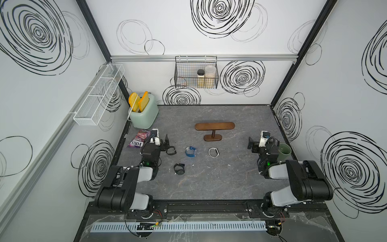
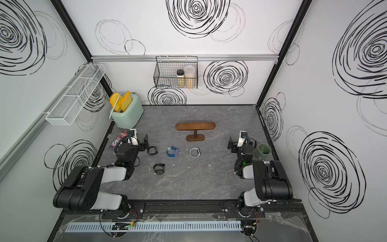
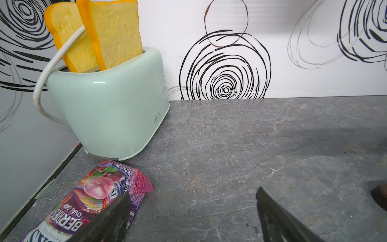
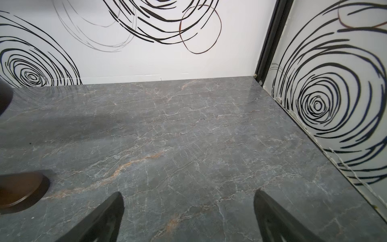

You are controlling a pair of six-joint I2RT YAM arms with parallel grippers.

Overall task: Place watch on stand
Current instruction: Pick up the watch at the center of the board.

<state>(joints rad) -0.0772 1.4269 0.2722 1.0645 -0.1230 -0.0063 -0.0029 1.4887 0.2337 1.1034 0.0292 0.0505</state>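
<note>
The dark brown wooden stand point(image 1: 214, 126) is upright mid-table toward the back, its bar bare. Several watches lie in front of it in both top views: a black strap watch point(image 1: 171, 151), a blue one point(image 1: 191, 151), a white one point(image 1: 213, 152) and a black round-faced one point(image 1: 179, 168) nearer the front. My left gripper point(image 1: 159, 140) is open just left of the black strap watch, with nothing between its fingers point(image 3: 193, 191). My right gripper point(image 1: 259, 142) is open at the right and holds nothing point(image 4: 187, 192). The stand's base point(image 4: 21, 192) shows beside it.
A mint toaster point(image 1: 144, 116) with two bread slices stands at the back left. A purple candy bag point(image 1: 139, 139) lies by the left gripper. A green cup point(image 1: 283, 152) sits behind the right arm. A wire basket point(image 1: 180, 81) with jars hangs on the back wall.
</note>
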